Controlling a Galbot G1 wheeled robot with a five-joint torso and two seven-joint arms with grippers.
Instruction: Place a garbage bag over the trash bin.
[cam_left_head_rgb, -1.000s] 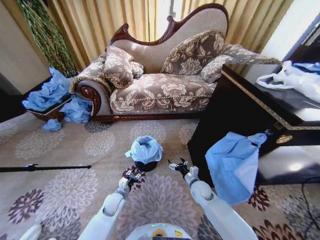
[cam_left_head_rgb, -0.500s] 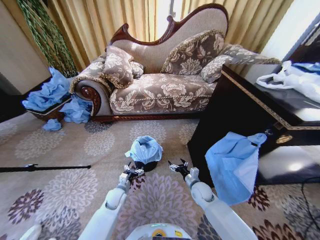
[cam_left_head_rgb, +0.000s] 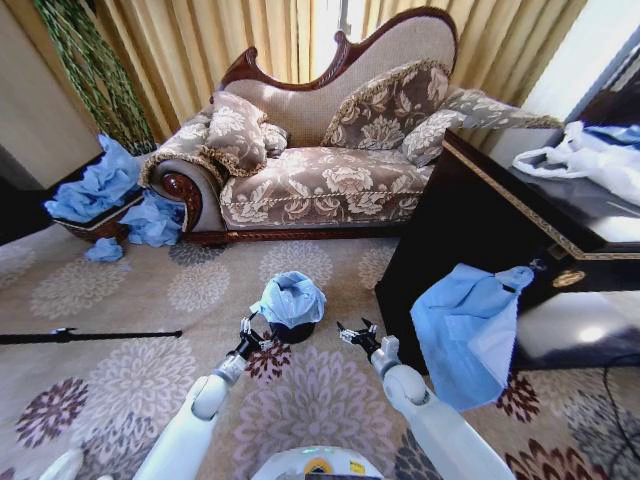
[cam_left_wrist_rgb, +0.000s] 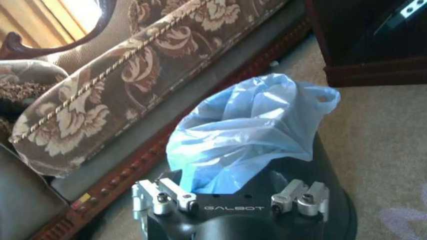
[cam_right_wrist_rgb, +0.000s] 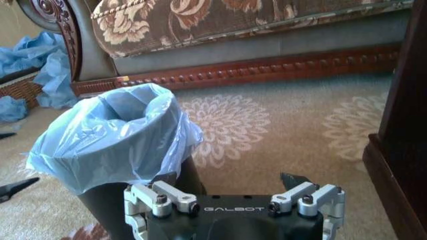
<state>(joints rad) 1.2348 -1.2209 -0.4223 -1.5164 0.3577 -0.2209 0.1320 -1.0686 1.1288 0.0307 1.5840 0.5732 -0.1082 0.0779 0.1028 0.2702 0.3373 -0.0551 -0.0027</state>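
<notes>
On the patterned carpet before the sofa (cam_left_head_rgb: 320, 150), we see one black trash bin (cam_left_head_rgb: 290, 331) capped by one light blue garbage bag (cam_left_head_rgb: 288, 298). Our left gripper (cam_left_head_rgb: 248, 336) reaches its near-left edge, fingers spread; our right gripper (cam_left_head_rgb: 356, 332) hovers farther off to its right, fingers spread, empty.

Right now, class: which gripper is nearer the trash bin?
Left. The left gripper is right beside the trash bin; the right gripper waits farther off on the other side.
</notes>
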